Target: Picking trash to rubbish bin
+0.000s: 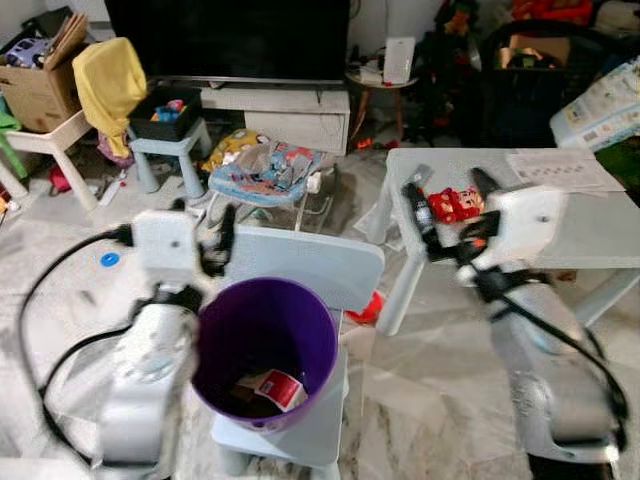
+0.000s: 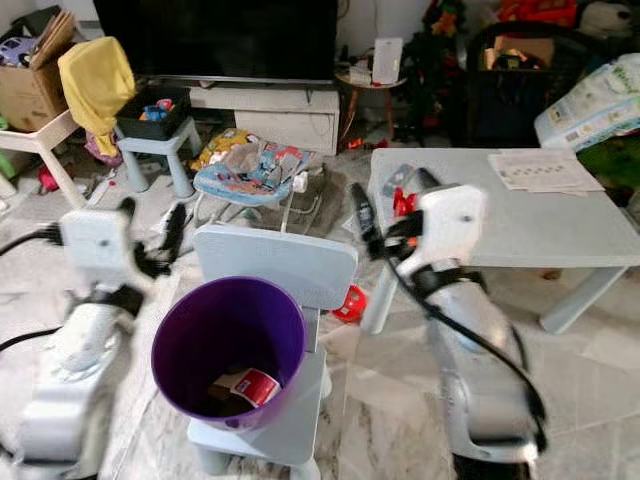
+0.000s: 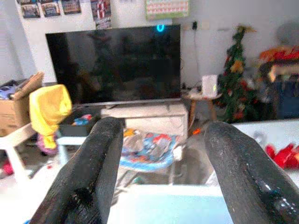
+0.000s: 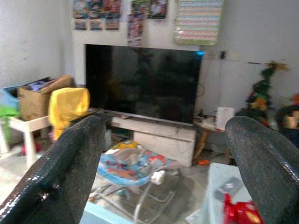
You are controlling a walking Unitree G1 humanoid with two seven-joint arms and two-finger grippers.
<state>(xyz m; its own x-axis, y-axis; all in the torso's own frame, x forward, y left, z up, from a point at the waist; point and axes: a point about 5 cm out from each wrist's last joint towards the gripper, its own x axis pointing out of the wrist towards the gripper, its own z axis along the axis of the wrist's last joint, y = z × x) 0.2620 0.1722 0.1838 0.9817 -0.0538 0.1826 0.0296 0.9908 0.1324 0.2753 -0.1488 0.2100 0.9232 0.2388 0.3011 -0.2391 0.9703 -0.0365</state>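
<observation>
Left eye view, trash: red crumpled wrapper (image 1: 456, 204) lying on pale grey low plastic table (image 1: 600, 235), near its left end, between the two black fingers of right gripper (image 1: 447, 196) as seen from the head.
Bin: round purple plastic rubbish bin (image 1: 265, 350) standing on seat of pale blue child's plastic chair (image 1: 305, 265), directly in front; red-and-white carton scrap (image 1: 277, 388) lying in its bottom.
Right gripper: raised well above the table top, fingers spread wide, nothing pinched; in right wrist view the red wrapper (image 4: 240, 211) sits low between the fingers (image 4: 60, 172).
Left gripper (image 1: 205, 235): held up just left of the chair back, above the bin's rim; fingers (image 3: 84, 182) spread apart in left wrist view, holding nothing.
Table, further: white printed paper sheet (image 1: 560, 168) lying at its far right.
Background: large black flat television (image 1: 228, 38) on white low cabinet (image 1: 285, 112); colourful baby bouncer (image 1: 265, 172) on floor; yellow cloth (image 1: 108, 80) draped beside brown cardboard box (image 1: 38, 85).
</observation>
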